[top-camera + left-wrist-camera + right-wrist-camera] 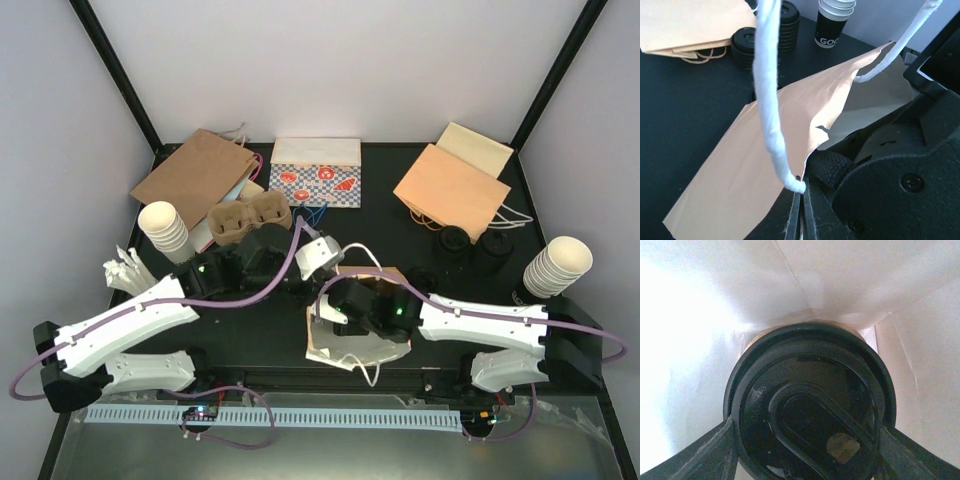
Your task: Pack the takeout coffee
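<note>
The open paper bag (350, 352) sits near the arms' bases. It is tan outside and white inside. The right pincer (806, 426) reaches into the bag and is clamped on a coffee cup (810, 365), with one finger on each side of the lid. The cup is inside the bag, with white paper all around it. Its lid is round, black and shiny, with a thick rim and a raised oval on top. The cup under the lid cannot be seen. At the rim of the bag, the left pincer (801, 212) is squeezed shut on the paper where the white string handle (767, 100) is fixed. Farther back, to the right of the bag, stand stacks of black lids (455, 240). Behind those lie flat tan bags (450, 185).
</note>
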You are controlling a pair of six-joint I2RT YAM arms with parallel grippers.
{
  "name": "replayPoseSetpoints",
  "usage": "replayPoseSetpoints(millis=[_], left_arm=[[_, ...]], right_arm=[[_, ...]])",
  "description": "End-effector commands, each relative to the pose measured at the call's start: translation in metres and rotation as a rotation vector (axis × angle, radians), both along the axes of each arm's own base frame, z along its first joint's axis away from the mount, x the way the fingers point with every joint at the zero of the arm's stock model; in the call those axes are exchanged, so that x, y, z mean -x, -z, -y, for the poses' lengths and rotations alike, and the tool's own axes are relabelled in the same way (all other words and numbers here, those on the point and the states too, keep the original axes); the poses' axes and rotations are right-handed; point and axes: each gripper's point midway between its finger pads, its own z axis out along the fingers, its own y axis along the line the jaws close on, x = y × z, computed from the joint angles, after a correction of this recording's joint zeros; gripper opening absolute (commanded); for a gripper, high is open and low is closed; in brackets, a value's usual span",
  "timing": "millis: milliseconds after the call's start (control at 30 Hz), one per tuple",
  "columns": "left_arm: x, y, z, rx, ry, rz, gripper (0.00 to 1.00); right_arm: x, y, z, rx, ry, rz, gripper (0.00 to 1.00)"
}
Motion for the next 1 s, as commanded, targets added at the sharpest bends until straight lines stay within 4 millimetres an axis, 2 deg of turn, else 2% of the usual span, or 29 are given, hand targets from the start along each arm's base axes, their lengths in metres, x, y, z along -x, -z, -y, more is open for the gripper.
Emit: replayPoseSetpoints(millis=[0,133,367,533,967], left_arm=[[-0.004,-0.02,0.003,0.08,0.025,-0.145,0.02],[-0.022,-0.014,0.001,0.096,0.018,-0.257,0.02],[-0.063,-0.006,0.004,0.089,-0.01,-0.339,0.02],[-0.086,-0.001,0.009,0.031,0.001,-0.37,0.02],[-0.119,-0.005,0.011,0.021,0.006,-0.351,0.05]], right_arm=[[0.011,0.016,0.002,0.034,-0.032,-0.18,0.38],[0.004,0.022,-0.001,0.025,-0.043,-0.283,0.38],[-0.012,0.029,-0.004,0.046,-0.037,-0.376,0.38],[-0.017,0.035,-0.002,0.057,-0.052,-0.426,0.38],[-0.022,0.05,0.0,0.082,-0.065,-0.512,0.37]])
